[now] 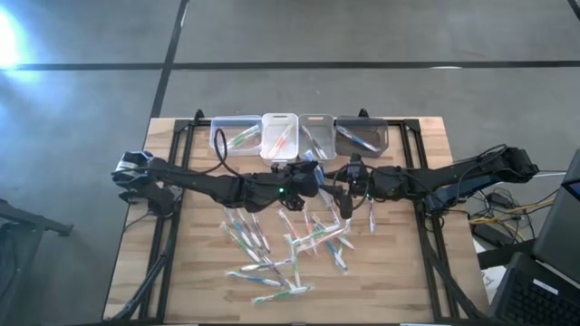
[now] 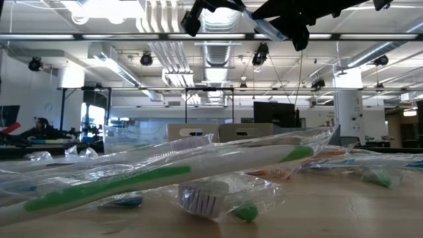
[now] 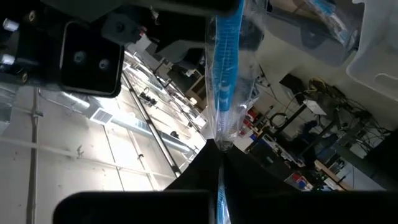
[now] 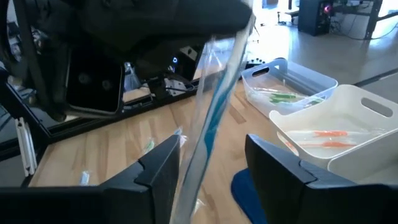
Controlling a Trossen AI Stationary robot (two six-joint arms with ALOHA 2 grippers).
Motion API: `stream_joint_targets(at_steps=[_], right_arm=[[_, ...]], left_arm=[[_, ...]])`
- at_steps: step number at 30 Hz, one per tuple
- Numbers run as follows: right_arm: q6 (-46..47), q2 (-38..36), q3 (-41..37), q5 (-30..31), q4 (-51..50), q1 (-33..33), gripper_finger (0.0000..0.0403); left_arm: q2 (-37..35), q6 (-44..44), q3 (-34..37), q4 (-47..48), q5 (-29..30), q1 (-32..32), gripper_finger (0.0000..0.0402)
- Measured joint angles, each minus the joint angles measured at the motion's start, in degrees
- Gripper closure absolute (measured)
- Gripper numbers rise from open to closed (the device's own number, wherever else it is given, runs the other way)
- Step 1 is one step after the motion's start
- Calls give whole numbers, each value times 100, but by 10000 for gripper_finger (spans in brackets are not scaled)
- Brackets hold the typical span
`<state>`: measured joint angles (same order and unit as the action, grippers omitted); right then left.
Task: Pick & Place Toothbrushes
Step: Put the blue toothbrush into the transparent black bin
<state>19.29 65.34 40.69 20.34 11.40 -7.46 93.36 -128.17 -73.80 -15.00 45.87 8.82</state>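
Both grippers meet high over the table's middle. My left gripper (image 1: pixel 311 174) (image 3: pixel 217 158) is shut on a clear-wrapped blue toothbrush (image 3: pixel 227 74). The toothbrush also shows in the right wrist view (image 4: pixel 214 112) and in the low view (image 2: pixel 274 28). My right gripper (image 1: pixel 344 181) (image 4: pixel 211 168) is open, one finger on each side of this toothbrush; whether the wrapper brushes a finger, I cannot tell. Many wrapped toothbrushes (image 1: pixel 290 249) with green, blue or orange accents lie flat on the wooden table (image 1: pixel 408 272) nearer the front; they fill the low view (image 2: pixel 165 175). My left gripper pinches the wrapped blue toothbrush by one end (image 3: pixel 219 142) between its two shut fingers. The toothbrush sticks straight out beyond the fingertips toward my right gripper. It is lifted clear of the table.
Four small bins stand in a row at the far edge: a clear one with green toothbrushes (image 1: pixel 236 138) (image 4: pixel 292 87), a white one with orange toothbrushes (image 1: pixel 281 136) (image 4: pixel 336 140), and two more clear ones (image 1: pixel 317 134) (image 1: pixel 362 136).
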Motion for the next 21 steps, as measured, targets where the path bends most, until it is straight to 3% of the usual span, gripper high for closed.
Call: stream_joint_targets(at_steps=[8,18,21], right_arm=[[-44,52,0,7,134,24,281],[-118,57,0,66,92,87,379],[-127,57,0,68,85,96,382]], left_arm=[[0,-28,-4,-9,-17,0,392],[-2,-44,-7,2,15,0,386],[-2,1,-7,1,3,2,378]])
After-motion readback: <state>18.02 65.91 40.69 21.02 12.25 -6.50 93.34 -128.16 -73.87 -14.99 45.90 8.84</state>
